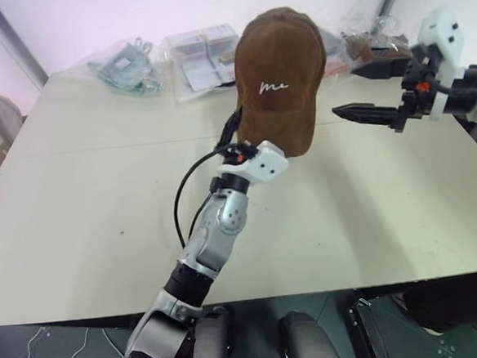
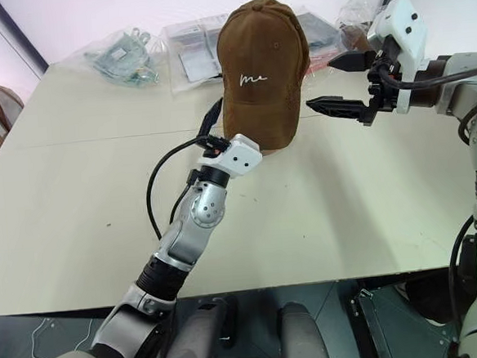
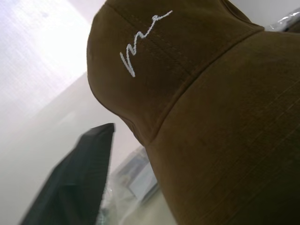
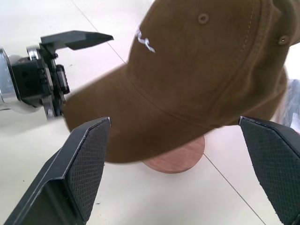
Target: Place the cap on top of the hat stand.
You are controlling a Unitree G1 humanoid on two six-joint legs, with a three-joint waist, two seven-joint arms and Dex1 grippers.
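A: Which step is in hand?

B: The release is judged to be under way. The brown suede-like baseball cap with white cursive embroidery (image 1: 279, 78) is seen seated over the top of the reddish-brown wooden hat stand (image 4: 180, 160), of which only the round base is visible beneath the brim. The left end effector (image 4: 70, 70) is held just beside the cap's brim with its fingers apart; in the right wrist view nothing is seen clamped between them, though contact with the brim cannot be ruled out.

A: And the other arm?

B: The right end effector (image 2: 340, 82) is held beside the cap with its black fingers spread wide and nothing gripped.

A: What is called for next?

B: A clean withdrawal of the left arm is needed, without the brim being dragged, since the cap could be tipped off the stand.

A: The surroundings?

B: A pale, matte desk (image 1: 102, 213) is seen, with a seam line across it. Clear plastic packets (image 1: 124, 66) are piled along its far edge, against a white wall.
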